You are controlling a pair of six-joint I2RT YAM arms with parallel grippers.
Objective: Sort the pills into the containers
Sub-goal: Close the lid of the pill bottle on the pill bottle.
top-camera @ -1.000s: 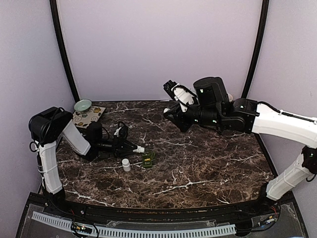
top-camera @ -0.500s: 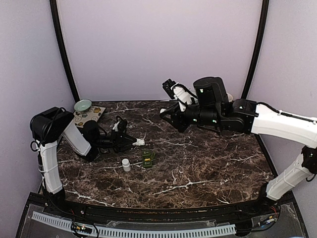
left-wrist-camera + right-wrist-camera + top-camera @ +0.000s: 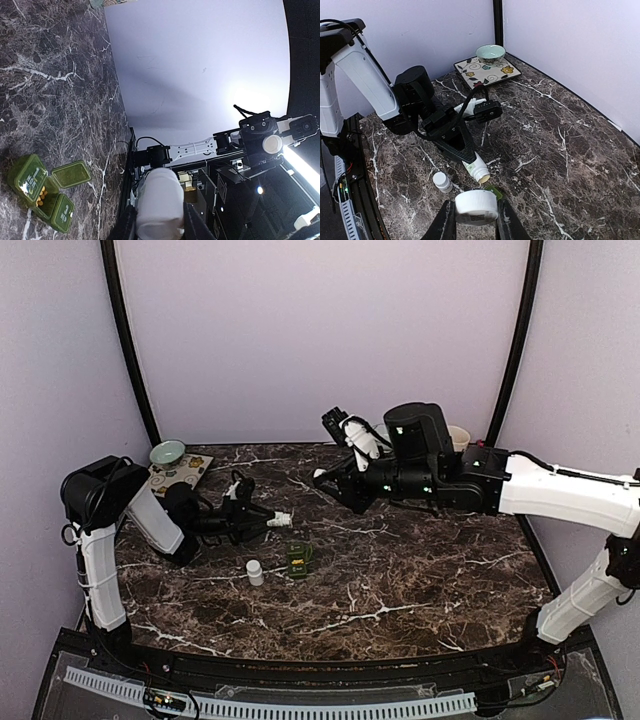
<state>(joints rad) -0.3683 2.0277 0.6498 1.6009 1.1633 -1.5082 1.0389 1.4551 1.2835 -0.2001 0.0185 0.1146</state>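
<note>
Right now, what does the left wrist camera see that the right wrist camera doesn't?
Only the left wrist view shows the yellow pills inside the open green box. Only the right wrist view shows the small capped bottle standing on the table. Both show the open white bottle in the left gripper and the white cap in the right gripper.

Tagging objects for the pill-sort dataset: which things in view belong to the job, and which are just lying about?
Job:
- green pill box
- open white bottle, in left hand
- white cap, in right hand
- small standing bottle

Lying about:
- bowl
- patterned plate
- cup
</note>
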